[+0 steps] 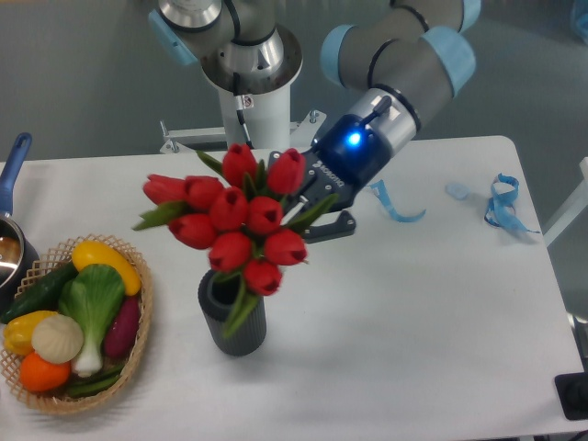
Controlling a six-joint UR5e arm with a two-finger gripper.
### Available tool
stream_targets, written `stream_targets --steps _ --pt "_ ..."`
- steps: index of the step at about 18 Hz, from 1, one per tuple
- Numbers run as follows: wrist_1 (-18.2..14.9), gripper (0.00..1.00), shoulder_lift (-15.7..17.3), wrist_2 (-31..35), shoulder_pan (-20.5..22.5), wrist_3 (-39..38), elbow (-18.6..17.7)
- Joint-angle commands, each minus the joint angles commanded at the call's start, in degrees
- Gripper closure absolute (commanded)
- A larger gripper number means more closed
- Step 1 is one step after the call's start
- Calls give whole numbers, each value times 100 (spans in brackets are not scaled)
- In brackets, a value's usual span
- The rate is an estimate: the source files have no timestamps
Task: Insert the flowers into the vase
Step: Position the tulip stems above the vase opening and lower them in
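The flowers [234,220], a bunch of red tulips with green leaves, hang in the air above the vase [233,323], tilted with the blooms toward the camera and left. My gripper [308,209] is shut on their stems, behind and to the right of the blooms. The vase is a dark grey ribbed cylinder standing upright on the white table [413,312]. The lowest bloom and a green leaf overlap the vase's mouth, partly hiding it. I cannot tell whether any stem is inside the mouth.
A wicker basket [138,340] of toy vegetables sits at the left front. A pot with a blue handle [11,165] is at the far left edge. Blue ribbons [501,204] lie at the right back. The robot's base [248,83] stands behind the table.
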Motion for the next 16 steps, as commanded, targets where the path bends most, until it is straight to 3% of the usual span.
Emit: stream_targets --steps 16 --pt "-9 100 -352 -188 -26 931 -484"
